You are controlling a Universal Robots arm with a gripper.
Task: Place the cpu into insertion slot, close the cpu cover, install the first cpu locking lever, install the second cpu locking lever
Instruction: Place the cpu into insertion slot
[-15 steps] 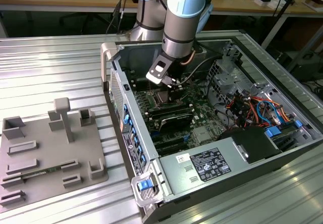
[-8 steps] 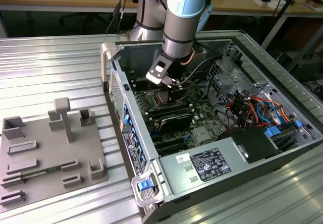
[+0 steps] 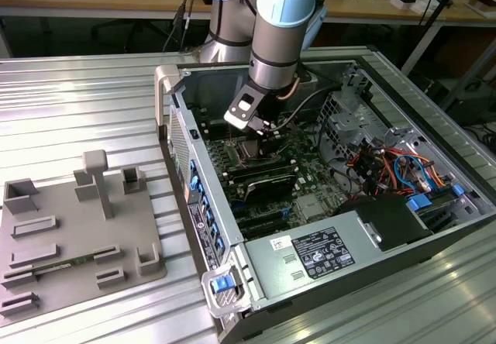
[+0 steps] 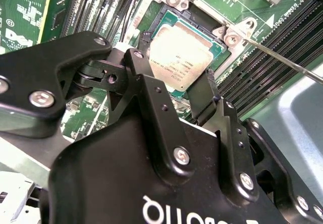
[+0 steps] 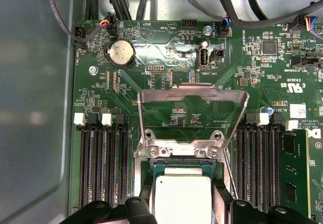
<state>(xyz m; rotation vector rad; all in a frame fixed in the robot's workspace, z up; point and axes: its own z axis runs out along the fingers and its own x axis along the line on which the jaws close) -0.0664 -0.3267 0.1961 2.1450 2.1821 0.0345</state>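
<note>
The cpu [image 4: 176, 57] lies flat in the insertion slot [image 4: 169, 14] on the green board, silvery top up. My gripper [image 4: 176, 65] stands straight over it, with one black finger [image 4: 144, 50] against each of two opposite edges, shut on the chip. In the first wrist view the cpu [image 5: 181, 196] sits between the same fingers, inside the slot's rim [image 5: 176, 159]. The cpu cover [image 5: 151, 113] stands open and tilted back from its hinge beyond the slot. A thin locking lever [image 4: 282, 60] sticks out free beside the socket. In the exterior view the gripper [image 3: 260, 139] reaches down inside the computer case.
Long black memory slots [image 5: 101, 168] flank the socket, with a fitted memory stick [image 5: 295, 173] on one side. Cables [image 3: 387, 170] and drive cages fill the case toward the exterior view's right. A grey fixture plate [image 3: 77, 235] lies on the table at the exterior view's left.
</note>
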